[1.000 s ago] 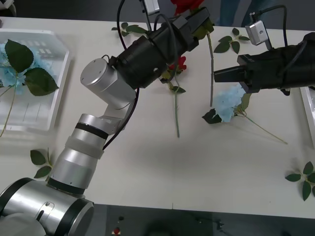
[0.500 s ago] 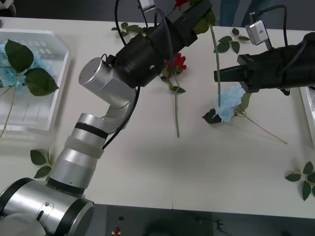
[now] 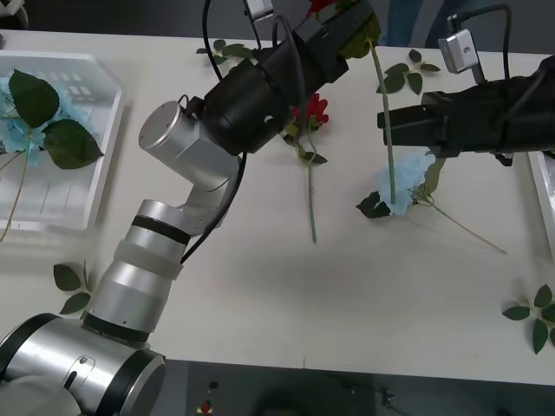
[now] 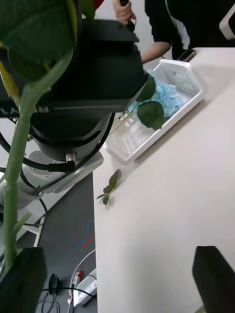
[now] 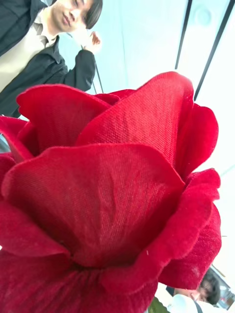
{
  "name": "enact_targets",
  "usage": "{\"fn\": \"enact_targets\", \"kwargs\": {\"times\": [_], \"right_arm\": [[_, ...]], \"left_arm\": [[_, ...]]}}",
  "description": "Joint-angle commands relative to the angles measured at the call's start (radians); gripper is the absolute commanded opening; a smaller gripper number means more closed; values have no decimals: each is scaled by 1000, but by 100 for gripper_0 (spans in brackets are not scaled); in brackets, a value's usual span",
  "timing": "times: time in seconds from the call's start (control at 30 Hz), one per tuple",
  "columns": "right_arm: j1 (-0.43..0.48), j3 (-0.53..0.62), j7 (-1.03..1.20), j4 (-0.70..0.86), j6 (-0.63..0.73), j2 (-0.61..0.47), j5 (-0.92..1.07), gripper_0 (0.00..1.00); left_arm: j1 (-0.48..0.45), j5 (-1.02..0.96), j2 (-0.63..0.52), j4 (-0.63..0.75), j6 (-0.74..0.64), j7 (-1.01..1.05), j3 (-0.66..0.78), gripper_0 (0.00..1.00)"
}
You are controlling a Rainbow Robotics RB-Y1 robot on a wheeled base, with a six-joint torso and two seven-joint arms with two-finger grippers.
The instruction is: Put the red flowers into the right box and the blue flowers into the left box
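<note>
The left gripper (image 3: 351, 33) is clamped on a red rose (image 5: 107, 195) raised above the table's far edge, its stem (image 3: 386, 121) hanging just outside the parted fingers (image 4: 22, 279) of the right gripper (image 3: 386, 128), above a blue flower (image 3: 406, 186)

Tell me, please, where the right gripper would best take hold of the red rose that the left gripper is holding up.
Probably on the bare green stem, partway down. The rose hangs from the left gripper with the stem straight down, passing just outside the fingers of the open right gripper. Come in sideways from the robot's right and close across it.
</note>
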State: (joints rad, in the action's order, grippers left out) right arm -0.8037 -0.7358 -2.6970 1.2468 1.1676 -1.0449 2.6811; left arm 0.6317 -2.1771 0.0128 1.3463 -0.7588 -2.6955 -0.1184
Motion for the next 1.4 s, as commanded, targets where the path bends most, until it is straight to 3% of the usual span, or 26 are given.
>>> {"fn": "enact_targets", "kwargs": {"times": [0.03,0.3,0.57,1.07,1.13,1.2,1.23,1.3,1.33,1.4], "right_arm": [[-28,44,-8,-35,7,-4,16,100],[-28,87,-8,-92,38,-26,17,100],[-26,87,-8,-63,129,-29,-23,100],[-26,56,-8,-38,95,22,-44,99],[-26,55,-8,-37,86,26,-46,76],[-26,55,-8,-30,80,26,-46,41],[-26,55,-8,-29,78,26,-46,34],[-25,52,-8,-29,76,29,-46,10],[-26,49,-8,-29,75,29,-46,2],[-26,47,-8,-27,72,29,-46,0]], "left_arm": [[37,28,5,45,9,-10,23,0],[29,56,5,47,15,-10,36,0],[86,74,5,13,79,2,31,0],[140,69,5,-65,61,9,88,0],[140,69,5,-72,56,9,91,0],[140,69,5,-75,56,13,92,0],[140,69,5,-76,56,13,92,0],[140,69,5,-82,49,13,91,0],[140,69,5,-85,41,13,89,0],[140,85,5,-87,33,11,88,0]]}}
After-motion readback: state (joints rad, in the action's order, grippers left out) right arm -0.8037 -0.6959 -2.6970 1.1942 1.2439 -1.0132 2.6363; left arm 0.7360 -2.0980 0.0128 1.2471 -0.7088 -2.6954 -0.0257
